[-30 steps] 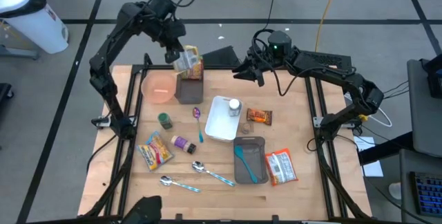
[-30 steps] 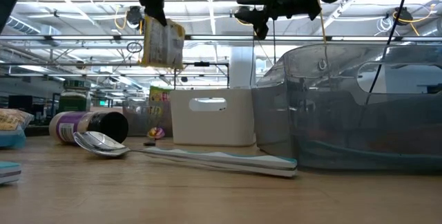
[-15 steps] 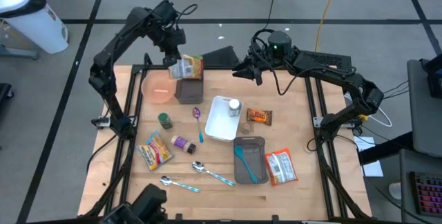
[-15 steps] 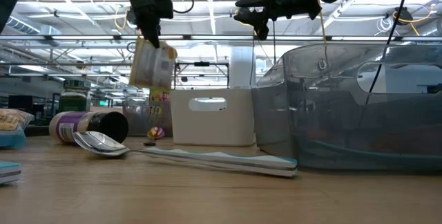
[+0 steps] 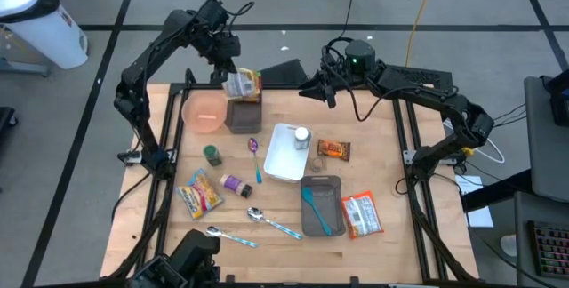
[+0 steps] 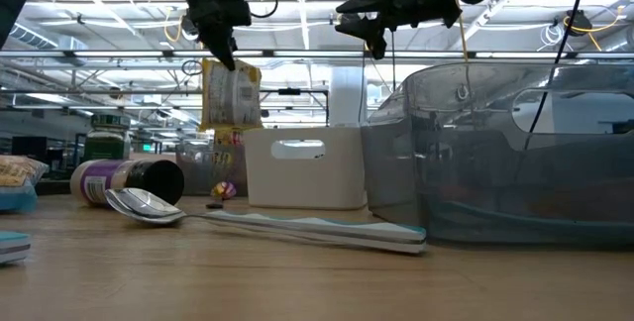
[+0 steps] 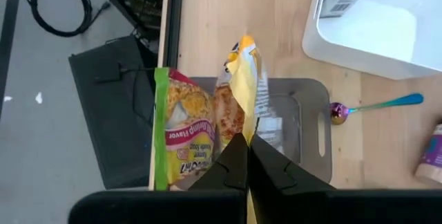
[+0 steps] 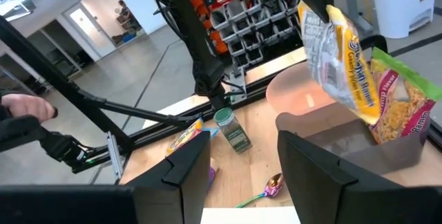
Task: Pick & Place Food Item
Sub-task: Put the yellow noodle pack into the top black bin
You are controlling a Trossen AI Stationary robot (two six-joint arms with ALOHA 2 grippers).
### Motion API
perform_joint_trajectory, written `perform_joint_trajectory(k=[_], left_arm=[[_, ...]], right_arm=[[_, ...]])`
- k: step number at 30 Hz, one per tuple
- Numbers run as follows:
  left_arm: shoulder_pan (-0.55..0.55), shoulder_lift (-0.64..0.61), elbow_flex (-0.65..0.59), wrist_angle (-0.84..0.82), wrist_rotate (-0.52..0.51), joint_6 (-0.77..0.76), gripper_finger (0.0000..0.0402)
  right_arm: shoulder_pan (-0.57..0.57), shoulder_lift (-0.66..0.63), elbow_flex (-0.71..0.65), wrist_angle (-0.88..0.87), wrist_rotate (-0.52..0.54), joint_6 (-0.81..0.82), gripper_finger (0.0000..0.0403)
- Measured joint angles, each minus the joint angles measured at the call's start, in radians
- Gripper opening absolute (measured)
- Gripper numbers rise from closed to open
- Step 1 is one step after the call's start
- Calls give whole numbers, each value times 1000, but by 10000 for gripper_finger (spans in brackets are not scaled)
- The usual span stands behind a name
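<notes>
My left gripper (image 5: 228,66) is shut on a yellow noodle packet (image 5: 236,84), which hangs over the far end of the grey bin (image 5: 243,116) at the table's far left. It also shows in the low view (image 6: 230,95) and the left wrist view (image 7: 243,92). A green-and-pink noodle packet (image 5: 254,86) stands on edge in the bin's far end (image 7: 181,137). My right gripper (image 5: 313,89) is open and empty, high above the table's far edge near the middle (image 6: 374,26). My left gripper pinches the yellow packet's top edge (image 7: 246,128) between its two fingers, coming from above and pointing down. The packet hangs below the fingers, edge-on to the wrist camera, lifted clear above the grey bin (image 7: 304,137).
A pink bowl (image 5: 204,112) is left of the bin. A white tray (image 5: 283,156) with a small bottle (image 5: 302,137) stands mid-table. A green jar (image 5: 212,154), a purple jar (image 5: 236,184), spoons (image 5: 272,224), a grey container (image 5: 322,206) and snack packets (image 5: 361,214) lie nearer.
My left gripper has come down a little over the grey bin with the yellow packet. The packet now hangs lower than a second ago and has swung and turned about under the fingers. The gripper stays shut on it.
</notes>
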Motion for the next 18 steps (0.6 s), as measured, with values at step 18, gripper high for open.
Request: perform_joint_trajectory(k=[18], left_arm=[[14, 69, 0, 21, 28, 25, 0]], right_arm=[[0, 0, 0, 0, 3, 8, 156]])
